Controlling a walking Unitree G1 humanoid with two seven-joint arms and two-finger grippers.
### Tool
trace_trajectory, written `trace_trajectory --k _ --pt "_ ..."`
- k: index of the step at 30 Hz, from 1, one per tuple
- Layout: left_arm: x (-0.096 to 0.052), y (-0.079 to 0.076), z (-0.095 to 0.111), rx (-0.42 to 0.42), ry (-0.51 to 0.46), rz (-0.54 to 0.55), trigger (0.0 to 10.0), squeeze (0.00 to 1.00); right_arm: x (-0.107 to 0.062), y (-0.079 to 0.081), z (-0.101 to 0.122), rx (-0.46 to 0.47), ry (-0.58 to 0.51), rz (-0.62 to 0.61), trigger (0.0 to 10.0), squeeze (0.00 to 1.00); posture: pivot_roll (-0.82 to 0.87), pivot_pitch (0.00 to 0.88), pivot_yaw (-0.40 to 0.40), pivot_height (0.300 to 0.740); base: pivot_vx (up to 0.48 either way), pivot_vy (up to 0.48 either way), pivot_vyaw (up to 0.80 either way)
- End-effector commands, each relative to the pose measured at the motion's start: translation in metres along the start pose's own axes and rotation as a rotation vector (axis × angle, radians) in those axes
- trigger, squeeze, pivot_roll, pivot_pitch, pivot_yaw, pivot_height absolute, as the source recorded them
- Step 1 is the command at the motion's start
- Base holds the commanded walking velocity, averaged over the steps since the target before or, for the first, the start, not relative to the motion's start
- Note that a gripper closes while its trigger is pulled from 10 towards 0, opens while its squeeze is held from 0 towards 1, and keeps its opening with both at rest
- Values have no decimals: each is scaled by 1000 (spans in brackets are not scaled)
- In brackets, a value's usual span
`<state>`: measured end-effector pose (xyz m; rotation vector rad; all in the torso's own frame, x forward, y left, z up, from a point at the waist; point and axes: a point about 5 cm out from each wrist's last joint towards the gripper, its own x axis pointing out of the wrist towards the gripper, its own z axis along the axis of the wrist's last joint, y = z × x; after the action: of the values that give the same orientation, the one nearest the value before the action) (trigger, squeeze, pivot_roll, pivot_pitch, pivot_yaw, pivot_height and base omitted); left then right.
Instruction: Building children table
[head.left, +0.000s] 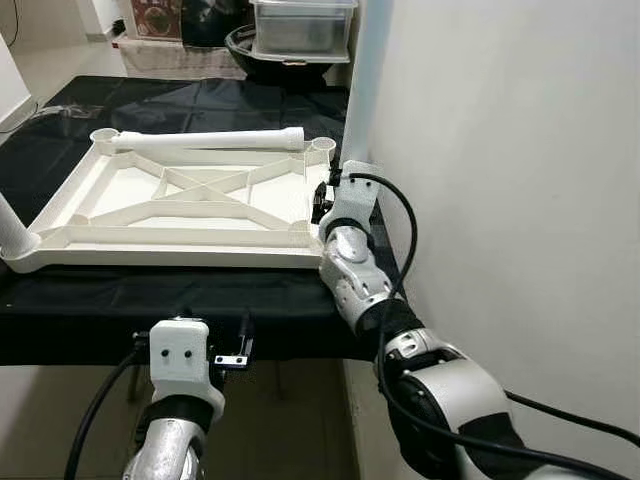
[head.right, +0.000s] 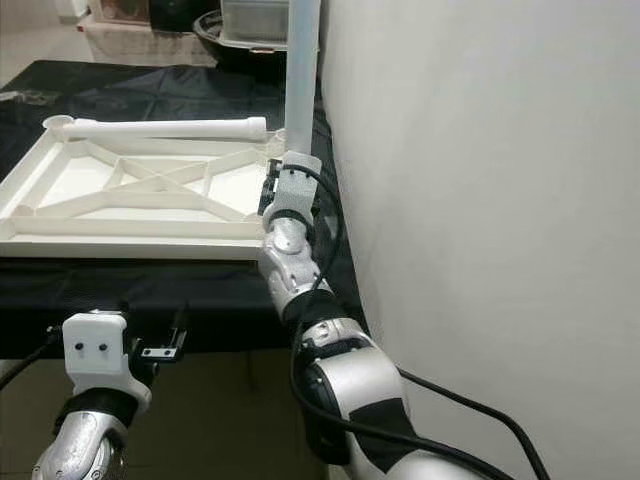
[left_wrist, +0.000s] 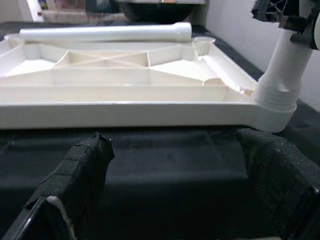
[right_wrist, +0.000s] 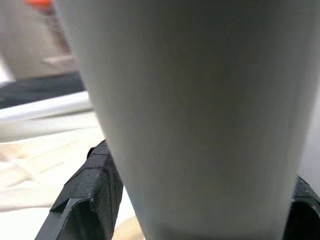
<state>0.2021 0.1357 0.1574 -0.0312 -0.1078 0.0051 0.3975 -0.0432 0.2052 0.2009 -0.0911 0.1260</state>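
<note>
The upturned white tabletop (head.left: 190, 200) fills the centre-left of the left eye view, lying on a black cloth (head.left: 150, 290) whose near edge crosses the lower third of the frame, with bare floor below it. A white wall (head.left: 520, 180) takes up the whole right side, running close along the tabletop's right edge and leaving little room there. An upright white leg (head.left: 362, 80) stands in the tabletop's near right corner socket, and the right gripper (right_wrist: 190, 200) has its black fingers (right_wrist: 92, 185) pinched on either side of it. A loose leg (head.left: 205, 141) lies across the tabletop's far rim. Another leg (head.left: 12, 232) shows at the left edge. The left gripper (left_wrist: 175, 200) hangs before the cloth's near edge, fingers spread, holding nothing. At the top, a clear plastic bin (head.left: 302, 28) rests on a dark tub (head.left: 245, 50); its contents cannot be made out.
</note>
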Motion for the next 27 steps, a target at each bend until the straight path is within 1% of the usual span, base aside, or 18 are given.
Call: trace_trajectory --k 1,2,4,5,6,7,8,11,12,14,15,18,19,20,22,25,26,27 --pt "0 1 -4 9 14 -4 10000 0 -2 13 4 19 -35 144 10000 0 38 38 -51 740 0 0 0" --pt "0 1 -4 9 14 -4 10000 0 -2 13 4 19 -35 144 10000 0 38 38 -51 740 0 0 0" --pt "1 1 -4 6 8 -5 10000 0 -2 13 0 92 16 313 10000 0 37 34 -53 740 0 0 0" --pt "1 1 -4 6 8 -5 10000 0 -2 13 0 92 16 313 10000 0 37 34 -53 740 0 0 0" --pt "3 1 -3 4 4 -7 10000 0 -3 13 -1 98 40 441 10000 0 37 31 -51 740 0 0 0" --pt "3 1 -3 4 4 -7 10000 0 -3 13 -1 98 40 441 10000 0 37 31 -51 740 0 0 0" --pt "4 1 -3 6 2 -9 10000 0 -6 14 -2 94 86 594 10000 0 36 28 -51 740 0 0 0" --pt "6 1 -3 9 -2 -12 10000 0 -14 19 -4 66 161 899 10000 0 34 22 -46 740 0 0 0" --pt "6 1 -3 9 -2 -12 10000 0 -14 19 -4 66 161 899 10000 0 34 22 -46 740 0 0 0" --pt "7 0 -3 7 -6 -18 10000 0 -17 25 -2 58 186 1018 10000 0 37 20 -47 740 0 0 0" --pt "7 0 -3 7 -6 -18 10000 0 -17 25 -2 58 186 1018 10000 0 37 20 -47 740 0 0 0" --pt "7 -3 -3 -3 -5 -38 10000 0 -22 36 0 41 221 1164 10000 0 49 20 -52 740 0 0 0" --pt "7 -3 -3 -3 -5 -38 10000 0 -22 36 0 41 221 1164 10000 0 49 20 -52 740 0 0 0" --pt "7 -4 -3 -3 -1 -45 10000 0 -23 38 -1 33 232 1203 10000 0 49 20 -52 740 0 0 0" --pt "5 -7 -6 -4 12 -59 10000 0 -31 42 -3 7 253 1335 10000 0 56 24 -54 740 0 0 0" --pt "5 -7 -6 -4 16 -60 10000 0 -33 43 -4 6 258 1366 10000 0 56 24 -54 740 0 0 0" --pt "4 -7 -7 -6 17 -60 10000 0 -33 46 -4 24 251 1363 6863 0 56 24 -54 740 0 0 0" --pt "4 -7 -7 -8 17 -60 10000 0 -32 49 -3 36 242 1349 0 0 61 27 -57 740 0 0 0"
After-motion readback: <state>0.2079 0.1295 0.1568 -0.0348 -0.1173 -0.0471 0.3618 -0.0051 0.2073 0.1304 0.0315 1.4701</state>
